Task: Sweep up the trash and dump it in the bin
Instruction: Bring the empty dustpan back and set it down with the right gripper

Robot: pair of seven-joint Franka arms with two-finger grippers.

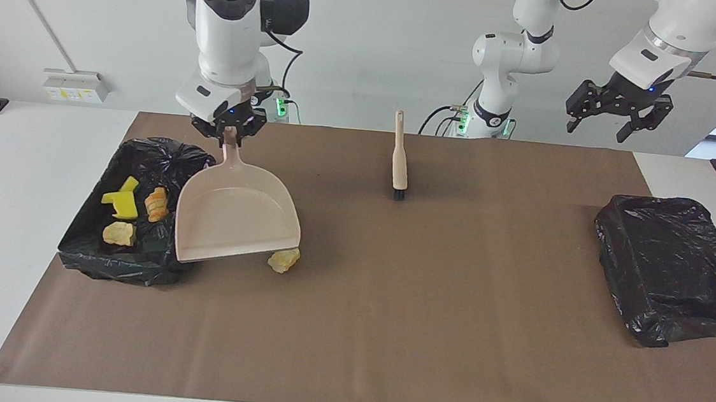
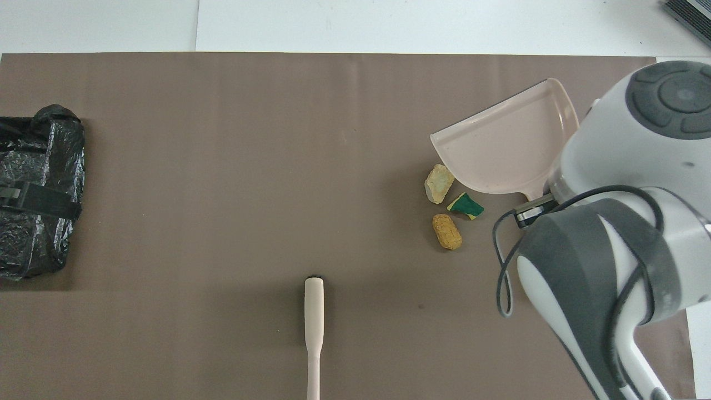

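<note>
Three scraps of trash (image 2: 449,206) lie loose on the brown mat (image 1: 386,331) beside the black-lined bin (image 1: 136,260) at the right arm's end, where four more pieces (image 1: 130,212) sit, with a brush (image 1: 399,159) lying midway along the robots' edge and a second black bin (image 1: 672,270) at the left arm's end. Between the brush and the mat's outer edge it is bare. The right gripper (image 1: 228,128) is clamped on the dustpan (image 1: 235,220) handle, the pan hanging over the loose scraps; the left gripper (image 1: 617,109) waits high over its bin, fingers spread wide, holding nothing.
</note>
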